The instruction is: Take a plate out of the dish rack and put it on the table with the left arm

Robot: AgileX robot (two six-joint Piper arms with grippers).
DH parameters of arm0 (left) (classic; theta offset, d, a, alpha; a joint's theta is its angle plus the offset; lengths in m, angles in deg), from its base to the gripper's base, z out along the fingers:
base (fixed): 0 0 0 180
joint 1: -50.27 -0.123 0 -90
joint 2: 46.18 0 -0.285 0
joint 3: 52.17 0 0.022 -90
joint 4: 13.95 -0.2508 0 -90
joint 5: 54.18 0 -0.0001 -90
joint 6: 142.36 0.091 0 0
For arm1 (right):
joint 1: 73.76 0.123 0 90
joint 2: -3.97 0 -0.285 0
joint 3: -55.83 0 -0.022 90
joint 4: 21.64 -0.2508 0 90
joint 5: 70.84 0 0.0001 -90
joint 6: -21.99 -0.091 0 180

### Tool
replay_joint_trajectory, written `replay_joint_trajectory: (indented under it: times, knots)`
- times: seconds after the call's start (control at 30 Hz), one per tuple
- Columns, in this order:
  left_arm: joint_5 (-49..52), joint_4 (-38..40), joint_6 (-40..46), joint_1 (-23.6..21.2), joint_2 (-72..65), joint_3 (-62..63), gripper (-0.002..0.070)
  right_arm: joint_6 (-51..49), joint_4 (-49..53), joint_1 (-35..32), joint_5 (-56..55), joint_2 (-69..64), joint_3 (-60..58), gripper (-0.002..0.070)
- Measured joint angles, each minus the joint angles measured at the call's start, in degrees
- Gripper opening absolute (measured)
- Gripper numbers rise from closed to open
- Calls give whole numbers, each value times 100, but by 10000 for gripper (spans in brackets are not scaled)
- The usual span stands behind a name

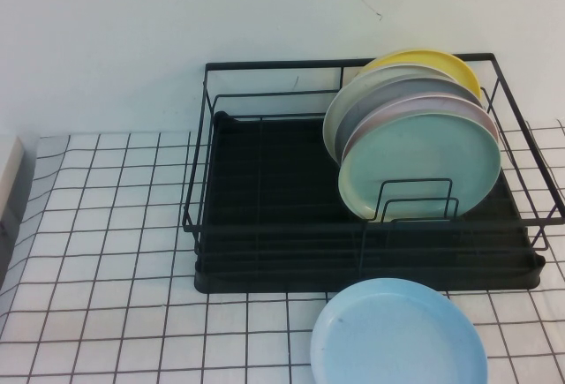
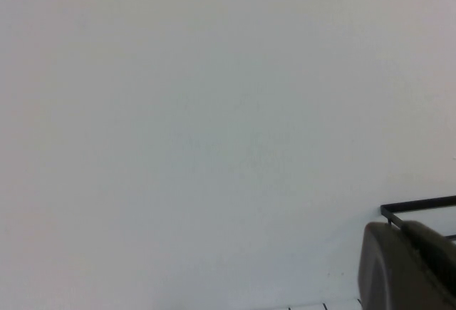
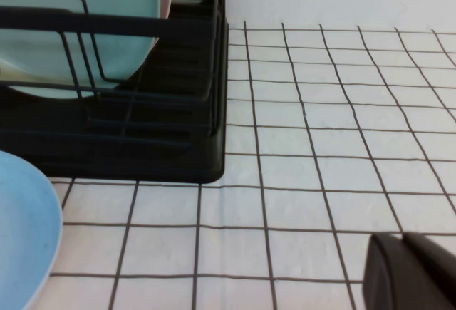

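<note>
Rack at centre-right of my high view, one plate lying loose below it.

I see the dish rack point(image 1: 265, 181) on the table point(image 1: 106, 252), plates stacked upright in its right half, the plate point(image 1: 424, 165) frontmost; a flat plate point(image 1: 397, 335) lies on the table at the lower right.

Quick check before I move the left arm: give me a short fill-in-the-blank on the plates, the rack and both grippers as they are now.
1. The round mint-green plate stands upright at the ____ of the stack in the black wire dish rack.
2. The round sky-blue plate lies flat on the white grid-cloth table, ____ the rack.
3. The plate farthest back in the rack is ____.
4. In the high view, neither the left gripper nor the right gripper shows; each appears only in its own ____ view.

Missing words: front; outside; yellow; wrist
</note>
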Motion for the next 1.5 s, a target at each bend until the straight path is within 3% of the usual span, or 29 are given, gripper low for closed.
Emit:
replay_joint_trajectory:
  times: [0.3, 0.6, 0.73, 0.9, 1.17, 1.4, 1.5]
  knots:
    - [120, 0, -630, 0, 0, 0, -3, 0, 0, 0, 0, 0, 0, -3]
    - [2385, 94, -1350, 0, -621, 1673, -3, 0, 0, 0, 0, 0, 0, -3]
    - [3333, 310, -1100, 33, -1574, 2553, -3, 0, 0, 0, 0, 0, 0, -3]
    - [4157, 1717, 1284, 332, -2992, 3359, -3, 0, 0, 0, 0, 0, 0, -3]
    - [4262, 4136, 4867, 984, -5555, 4700, -3, 0, 0, 0, 0, 0, 0, -3]
    - [3780, 5131, 6889, 1972, -7753, 6223, -1, 0, 0, 0, 0, 0, 0, -3]
    - [3741, 5198, 7319, 2324, -8619, 6908, 46, 0, 0, 0, 0, 0, 0, -3]
